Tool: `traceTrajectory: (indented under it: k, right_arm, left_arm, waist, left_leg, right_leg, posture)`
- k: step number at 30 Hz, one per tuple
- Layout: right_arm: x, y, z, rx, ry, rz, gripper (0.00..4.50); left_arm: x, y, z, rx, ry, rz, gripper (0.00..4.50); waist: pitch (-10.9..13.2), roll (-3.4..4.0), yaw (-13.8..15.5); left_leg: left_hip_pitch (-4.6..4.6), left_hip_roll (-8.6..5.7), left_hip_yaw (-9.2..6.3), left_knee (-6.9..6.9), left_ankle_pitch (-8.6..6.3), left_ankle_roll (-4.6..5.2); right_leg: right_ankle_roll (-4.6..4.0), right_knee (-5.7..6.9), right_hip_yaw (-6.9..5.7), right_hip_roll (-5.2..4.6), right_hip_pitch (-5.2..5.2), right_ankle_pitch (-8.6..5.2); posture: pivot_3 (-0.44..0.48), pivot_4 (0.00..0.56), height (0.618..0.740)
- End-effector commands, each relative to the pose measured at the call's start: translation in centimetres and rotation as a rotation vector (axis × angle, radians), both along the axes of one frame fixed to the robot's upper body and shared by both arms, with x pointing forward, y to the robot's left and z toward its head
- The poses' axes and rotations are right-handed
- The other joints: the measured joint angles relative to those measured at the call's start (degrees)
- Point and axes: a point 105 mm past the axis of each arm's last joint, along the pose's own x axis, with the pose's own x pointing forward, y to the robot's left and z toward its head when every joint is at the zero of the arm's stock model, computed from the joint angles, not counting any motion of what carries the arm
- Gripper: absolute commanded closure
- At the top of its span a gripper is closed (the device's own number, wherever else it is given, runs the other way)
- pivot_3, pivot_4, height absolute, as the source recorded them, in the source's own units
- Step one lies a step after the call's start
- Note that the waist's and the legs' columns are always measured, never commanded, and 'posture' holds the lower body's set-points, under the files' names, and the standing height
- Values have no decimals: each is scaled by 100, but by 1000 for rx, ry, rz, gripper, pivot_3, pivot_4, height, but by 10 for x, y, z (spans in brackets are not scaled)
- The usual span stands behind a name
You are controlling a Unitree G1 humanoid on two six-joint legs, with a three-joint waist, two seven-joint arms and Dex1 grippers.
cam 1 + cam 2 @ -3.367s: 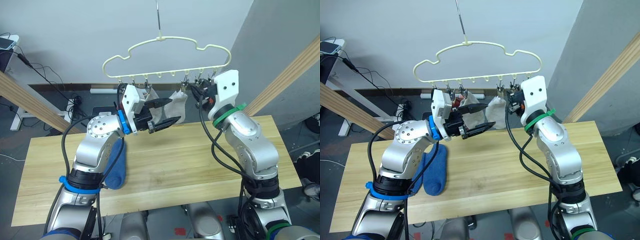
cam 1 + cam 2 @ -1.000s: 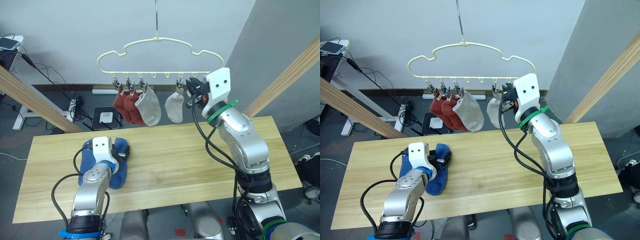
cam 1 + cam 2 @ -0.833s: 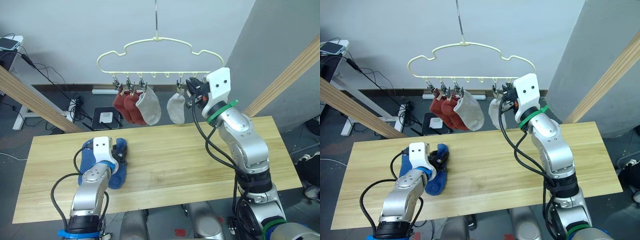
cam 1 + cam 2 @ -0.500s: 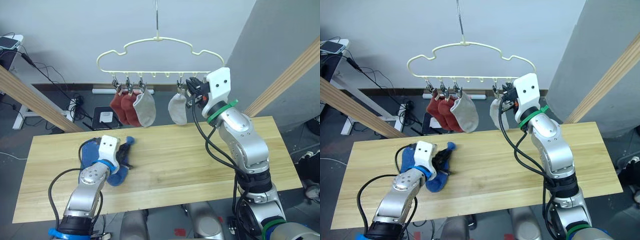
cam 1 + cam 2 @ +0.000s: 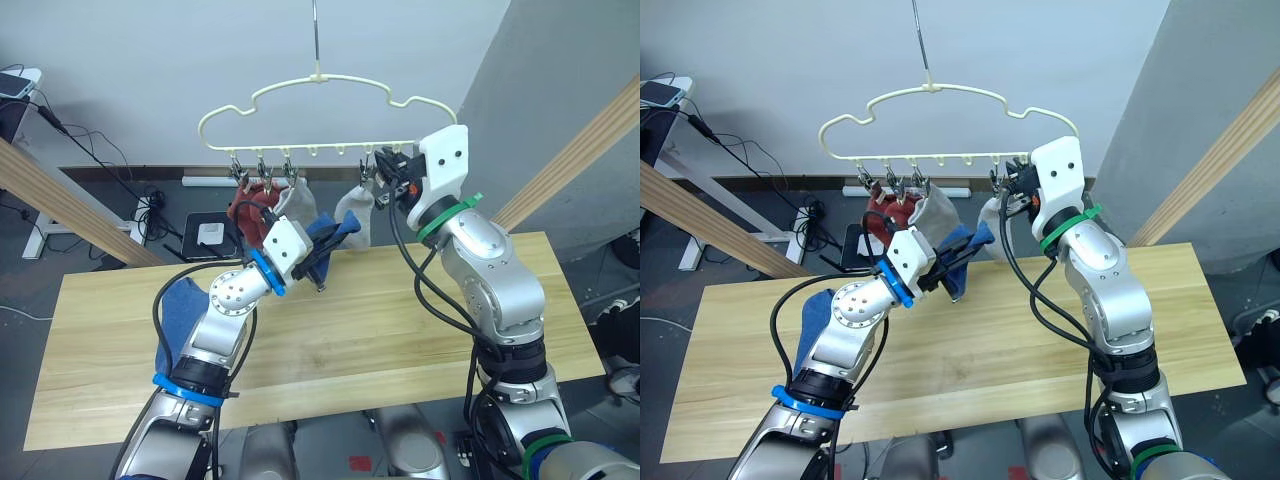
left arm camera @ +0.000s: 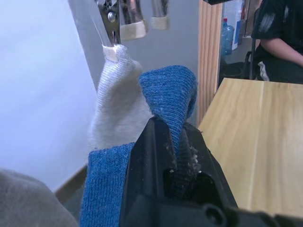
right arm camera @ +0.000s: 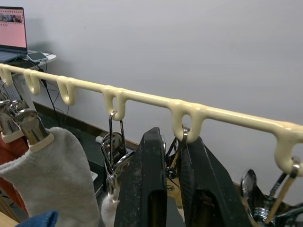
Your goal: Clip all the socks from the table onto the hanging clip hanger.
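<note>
A pale yellow clip hanger [image 5: 322, 112] hangs above the far edge of the wooden surface [image 5: 380, 330]. Two brick red socks [image 5: 247, 203] and a light grey sock [image 5: 298, 203] dangle from its left clips, and another light grey sock [image 5: 351, 212] from a clip further right. The left gripper [image 5: 322, 262], fingers clenched on a blue sock [image 5: 331, 235], holds it just below the hanger, between the grey socks. A second blue sock [image 5: 178, 310] lies on the surface, partly hidden by the left arm. The right gripper [image 7: 173, 156] has its fingers pinched on a metal clip [image 7: 176, 150] of the hanger.
</note>
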Motion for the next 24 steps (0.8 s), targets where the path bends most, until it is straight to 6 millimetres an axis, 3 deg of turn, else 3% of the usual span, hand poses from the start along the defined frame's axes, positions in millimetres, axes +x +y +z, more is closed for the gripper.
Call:
traceTrajectory:
  k: [1, 13, 24]
  right_arm:
    - [-12, 3, 17, 40, -52, 37, 4463]
    - [-18, 9, 17, 65, -13, 92, 4463]
    - [-18, 10, 17, 75, -3, 96, 4463]
  left_arm:
    - [-1, -12, 10, -6, -78, -10, 4500]
    - [2, -30, 29, -3, -145, -34, 4500]
    - [3, -39, 15, 62, -87, -71, 4500]
  waist:
    - [0, 0, -3]
    - [0, 0, -17]
    - [0, 0, -22]
  left_leg:
    - [0, 0, -2, 0, 0, 0]
    - [0, 0, -2, 0, 0, 0]
    - [0, 0, -3, 0, 0, 0]
  right_leg:
    - [0, 0, -2, 0, 0, 0]
    - [0, 0, -3, 2, 1, 0]
    - [1, -1, -3, 3, 1, 0]
  posture:
    - [-316, 335, 732]
    - [-320, 336, 732]
    - [-324, 333, 732]
